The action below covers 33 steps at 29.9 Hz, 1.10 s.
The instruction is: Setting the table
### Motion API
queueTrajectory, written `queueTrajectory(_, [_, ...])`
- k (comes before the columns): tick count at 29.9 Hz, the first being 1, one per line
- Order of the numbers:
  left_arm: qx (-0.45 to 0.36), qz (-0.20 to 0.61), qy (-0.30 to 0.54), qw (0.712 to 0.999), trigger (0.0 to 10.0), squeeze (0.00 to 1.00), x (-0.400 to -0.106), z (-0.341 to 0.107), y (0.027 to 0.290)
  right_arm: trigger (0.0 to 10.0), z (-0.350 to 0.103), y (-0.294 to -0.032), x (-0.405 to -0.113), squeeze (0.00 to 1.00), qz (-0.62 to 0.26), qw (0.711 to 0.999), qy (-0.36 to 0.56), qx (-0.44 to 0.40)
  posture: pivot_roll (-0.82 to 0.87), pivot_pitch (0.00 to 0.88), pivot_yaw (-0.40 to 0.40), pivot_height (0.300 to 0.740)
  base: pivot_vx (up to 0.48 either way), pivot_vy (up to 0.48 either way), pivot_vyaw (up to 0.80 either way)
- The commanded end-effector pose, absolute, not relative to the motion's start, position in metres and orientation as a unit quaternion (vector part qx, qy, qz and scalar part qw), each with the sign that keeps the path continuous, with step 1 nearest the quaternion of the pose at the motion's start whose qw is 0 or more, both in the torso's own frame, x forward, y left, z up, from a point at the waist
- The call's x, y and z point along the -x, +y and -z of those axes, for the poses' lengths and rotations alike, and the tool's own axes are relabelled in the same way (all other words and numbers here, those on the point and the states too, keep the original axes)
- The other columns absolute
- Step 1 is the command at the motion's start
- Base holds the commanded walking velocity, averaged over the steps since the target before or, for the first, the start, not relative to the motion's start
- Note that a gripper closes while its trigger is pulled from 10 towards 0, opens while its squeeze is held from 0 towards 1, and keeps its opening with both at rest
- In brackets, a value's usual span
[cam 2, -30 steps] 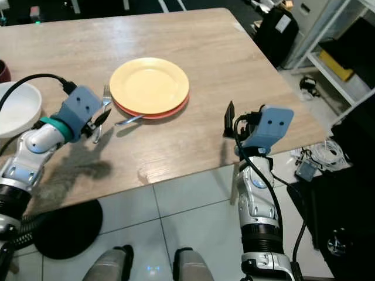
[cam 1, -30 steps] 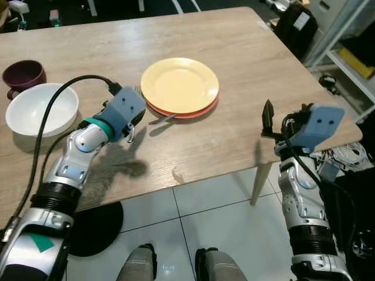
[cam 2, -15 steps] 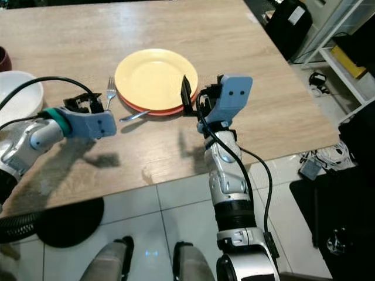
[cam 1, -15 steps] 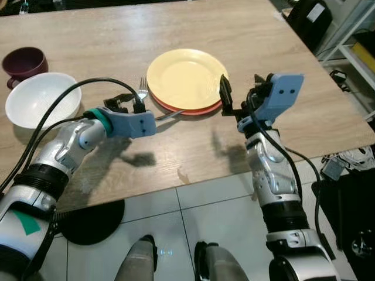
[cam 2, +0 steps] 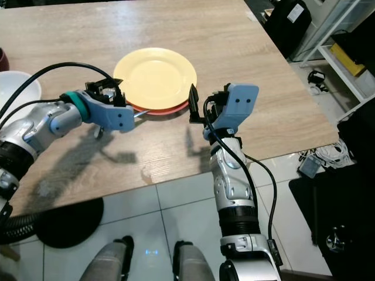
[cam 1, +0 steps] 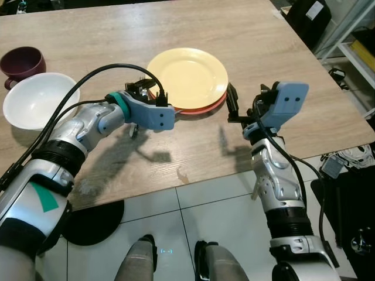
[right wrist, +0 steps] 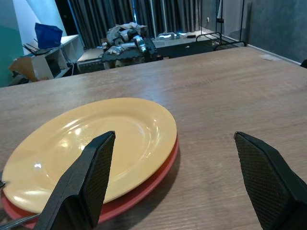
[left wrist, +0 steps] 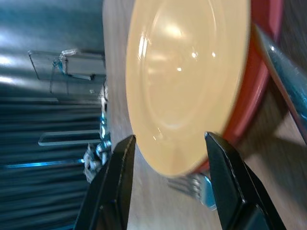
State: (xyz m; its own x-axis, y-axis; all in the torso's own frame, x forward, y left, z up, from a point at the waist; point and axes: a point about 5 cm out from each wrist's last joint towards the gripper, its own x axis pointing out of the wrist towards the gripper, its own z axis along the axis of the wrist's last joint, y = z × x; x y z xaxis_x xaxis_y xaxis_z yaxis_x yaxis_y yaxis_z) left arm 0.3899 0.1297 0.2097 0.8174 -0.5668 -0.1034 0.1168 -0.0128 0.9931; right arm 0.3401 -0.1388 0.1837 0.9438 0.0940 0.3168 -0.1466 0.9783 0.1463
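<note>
A yellow plate lies stacked on a red plate in the middle of the wooden table. My left gripper is open at the stack's left rim, and in the left wrist view its fingers straddle the yellow plate's edge. A fork lies just beyond that rim. A silver utensil handle sticks out from between the two plates. My right gripper is open and holds nothing. It hovers just right of the stack, facing the plates.
A white bowl and a maroon cup stand at the table's left. The table's front edge runs close below both arms, with tiled floor beneath. A black round base sits on the floor. Shelving and a black bag stand at the right.
My left gripper moved right from beside the fork to the plates' left rim. My right arm swung in from the table's right edge to beside the stack.
</note>
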Motion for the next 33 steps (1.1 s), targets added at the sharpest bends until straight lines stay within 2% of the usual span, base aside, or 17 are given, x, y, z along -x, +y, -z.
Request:
queueTrajectory(1, [-0.68,0.271,-0.157,0.662,10.0,0.0,-0.389,-0.2,0.127,10.0,-0.178,-0.148,-0.338,0.0,-0.044,0.985,-0.147,-0.079,0.14,0.111,0.031,0.74,0.0,0.0,0.0])
queueTrajectory(4, [-0.693,0.273,-0.147,0.65,10.0,0.0,-0.392,-0.196,0.128,10.0,-0.177,-0.152,-0.338,0.0,-0.038,0.985,-0.147,-0.078,0.14,0.108,0.031,0.74,0.0,0.0,0.0])
queueTrajectory(10, [-0.699,0.274,-0.145,0.645,10.0,0.0,-0.393,-0.194,0.129,10.0,-0.178,-0.153,-0.338,0.0,-0.037,0.985,-0.147,-0.077,0.14,0.11,0.031,0.74,0.0,0.0,0.0])
queueTrajectory(18, [-0.675,0.303,-0.178,0.648,10.0,0.0,-0.389,-0.21,0.117,10.0,-0.177,-0.154,-0.337,0.0,-0.034,0.986,-0.146,-0.077,0.15,0.117,0.029,0.74,0.0,0.0,0.0])
queueTrajectory(22, [-0.648,0.334,-0.172,0.663,10.0,0.0,-0.386,-0.212,0.113,10.0,-0.177,-0.153,-0.338,0.0,-0.036,0.986,-0.145,-0.077,0.15,0.119,0.025,0.74,0.0,0.0,0.0])
queueTrajectory(33, [-0.65,0.359,-0.152,0.653,10.0,0.0,-0.387,-0.211,0.112,10.0,-0.175,-0.152,-0.338,0.0,-0.037,0.986,-0.143,-0.079,0.15,0.123,0.029,0.74,0.0,0.0,0.0])
